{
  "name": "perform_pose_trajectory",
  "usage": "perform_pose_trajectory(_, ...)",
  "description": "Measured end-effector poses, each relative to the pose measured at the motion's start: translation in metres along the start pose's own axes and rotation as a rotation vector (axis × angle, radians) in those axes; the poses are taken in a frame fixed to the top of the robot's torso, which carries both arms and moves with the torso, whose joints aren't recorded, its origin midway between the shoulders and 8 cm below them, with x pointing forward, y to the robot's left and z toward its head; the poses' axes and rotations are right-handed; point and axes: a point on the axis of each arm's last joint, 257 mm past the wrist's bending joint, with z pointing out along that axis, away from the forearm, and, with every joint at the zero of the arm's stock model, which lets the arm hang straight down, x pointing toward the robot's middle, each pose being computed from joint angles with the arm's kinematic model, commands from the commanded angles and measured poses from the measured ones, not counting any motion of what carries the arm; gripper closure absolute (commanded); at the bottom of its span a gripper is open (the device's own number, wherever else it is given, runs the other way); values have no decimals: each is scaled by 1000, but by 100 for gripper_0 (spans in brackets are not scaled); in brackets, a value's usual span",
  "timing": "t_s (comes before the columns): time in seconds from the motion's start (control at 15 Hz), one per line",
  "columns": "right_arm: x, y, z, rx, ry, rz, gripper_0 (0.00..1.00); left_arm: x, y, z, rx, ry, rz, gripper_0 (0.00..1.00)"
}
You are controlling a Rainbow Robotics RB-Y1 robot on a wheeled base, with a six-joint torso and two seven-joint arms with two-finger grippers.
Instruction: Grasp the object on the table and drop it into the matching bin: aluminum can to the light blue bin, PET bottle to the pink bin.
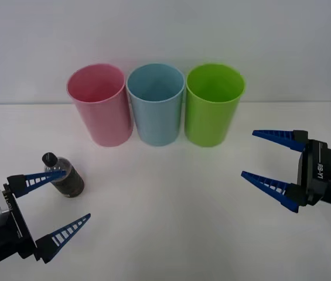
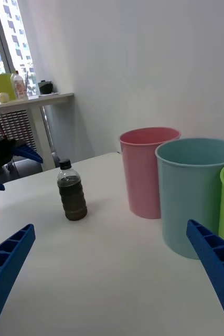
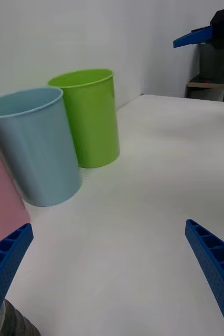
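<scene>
The PET bottle (image 1: 65,177) stands upright on the white table (image 1: 165,222), front left, with dark contents and a black cap. My left gripper (image 1: 78,193) is open right beside it. One blue finger (image 1: 42,178) crosses in front of the bottle's neck, and I cannot tell if they touch. In the left wrist view the bottle (image 3: 16,323) sits low by one finger of the left gripper (image 3: 108,226). The pink bin (image 1: 99,104) and light blue bin (image 1: 155,104) stand at the back. My right gripper (image 1: 248,153) hangs open at the right, well away from the bottle (image 2: 72,195).
A green cup (image 1: 214,104) stands right of the light blue bin, and the three touch in a row. Bare table lies between the two arms. The right wrist view has the pink bin (image 2: 143,170) to the right of the bottle, and a side table by a window farther off.
</scene>
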Motion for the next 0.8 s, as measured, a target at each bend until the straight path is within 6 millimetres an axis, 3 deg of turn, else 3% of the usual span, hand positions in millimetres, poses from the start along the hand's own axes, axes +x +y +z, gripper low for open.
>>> perform_pose_trajectory(0.53, 0, 0, 0, 0, 0, 0, 0, -10, 5, -8, -54, -47, -32, 0)
perform_pose_trajectory(0.67, 0, 0, 0, 0, 0, 0, 0, -5, 9, -13, -91, -41, -41, 0)
perform_pose_trajectory(0.8, 0, 0, 0, 0, 0, 0, 0, 12, 21, -19, -169, -23, -47, 0)
